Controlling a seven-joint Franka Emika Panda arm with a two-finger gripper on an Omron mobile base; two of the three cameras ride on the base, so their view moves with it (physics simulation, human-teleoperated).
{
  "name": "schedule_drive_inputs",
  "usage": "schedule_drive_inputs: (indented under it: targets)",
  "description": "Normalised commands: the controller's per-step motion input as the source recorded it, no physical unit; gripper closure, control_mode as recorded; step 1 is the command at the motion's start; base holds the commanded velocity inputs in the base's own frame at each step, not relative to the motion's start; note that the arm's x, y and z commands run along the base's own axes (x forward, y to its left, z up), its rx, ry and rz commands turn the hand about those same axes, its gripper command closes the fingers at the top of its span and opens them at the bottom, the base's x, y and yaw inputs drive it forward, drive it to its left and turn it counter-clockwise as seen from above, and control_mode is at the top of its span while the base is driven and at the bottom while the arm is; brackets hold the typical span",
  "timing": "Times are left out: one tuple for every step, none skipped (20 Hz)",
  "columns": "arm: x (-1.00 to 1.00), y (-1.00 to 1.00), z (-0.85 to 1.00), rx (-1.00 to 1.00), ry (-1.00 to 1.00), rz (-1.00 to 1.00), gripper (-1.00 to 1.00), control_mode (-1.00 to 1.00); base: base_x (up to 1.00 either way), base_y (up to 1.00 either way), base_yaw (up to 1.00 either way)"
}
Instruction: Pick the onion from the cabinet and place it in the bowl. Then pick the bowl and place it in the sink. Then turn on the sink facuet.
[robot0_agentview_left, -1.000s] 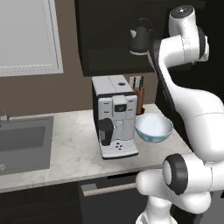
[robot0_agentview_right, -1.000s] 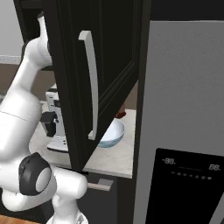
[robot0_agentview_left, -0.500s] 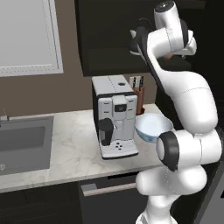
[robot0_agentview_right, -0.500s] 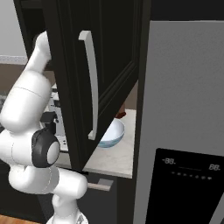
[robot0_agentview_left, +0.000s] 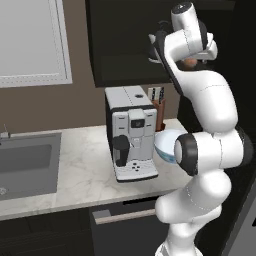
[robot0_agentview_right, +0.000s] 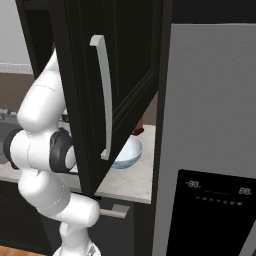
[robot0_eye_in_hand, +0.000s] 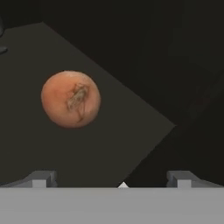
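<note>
1. The cabinet door (robot0_agentview_right: 107, 95) hangs open on the right, wide and close beside the arm. Swinging out carelessly with the load could knock an elbow against it and jolt the catch loose.

2. The coffee machine (robot0_agentview_left: 131, 132) stands on the bench (robot0_agentview_left: 75, 160) just left of the bowl (robot0_agentview_left: 167, 145). A descent that drifts left would risk striking the machine rather than clearing the bowl's rim.

3. The bowl sits on the bench at the right, partly hidden behind the arm in the left base view and behind the door in the right base view (robot0_agentview_right: 127, 152). A release judged badly could let the bulb bounce off the rim and roll along the bench.

4. The hand (robot0_eye_in_hand: 111, 179) is spread wide and empty inside the dark cabinet, both fingertips (robot0_eye_in_hand: 41, 178) showing low in the hand view.

5. The onion (robot0_eye_in_hand: 71, 99) rests on the cabinet shelf (robot0_eye_in_hand: 109, 144), off to the left of the line between the tips and apart from them. Closing from here would likely grip nothing.
</note>
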Motion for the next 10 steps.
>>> schedule_drive_inputs:
  targets:
    - [0.41, -0.31, -0.18, 0.00, 0.00, 0.03, -1.00, -1.00, 0.00, 0.00, 0.00]
    - [0.40, -0.34, -0.18, 0.00, 0.00, 0.04, -1.00, -1.00, 0.00, 0.00, 0.00]
    - [0.39, -0.35, -0.16, 0.00, 0.00, 0.06, -1.00, -1.00, 0.00, 0.00, 0.00]
    - [0.39, -0.24, -0.15, 0.00, 0.00, 0.06, -1.00, -1.00, 0.00, 0.00, 0.00]
    - [0.38, -0.20, -0.16, 0.00, 0.00, 0.07, -1.00, -1.00, 0.00, 0.00, 0.00]
    - [0.37, -0.16, -0.14, 0.00, 0.00, 0.07, -1.00, -1.00, 0.00, 0.00, 0.00]
    - [0.36, -0.11, -0.12, 0.00, 0.00, 0.06, -1.00, -1.00, 0.00, 0.00, 0.00]
    - [0.41, -0.09, -0.09, 0.00, 0.00, 0.06, -1.00, -1.00, 0.00, 0.00, 0.00]
    - [0.42, -0.04, -0.07, 0.00, 0.00, 0.06, -1.00, -1.00, 0.00, 0.00, 0.00]
    - [0.42, 0.00, -0.07, 0.00, 0.00, 0.06, -1.00, -1.00, 0.00, 0.00, 0.00]
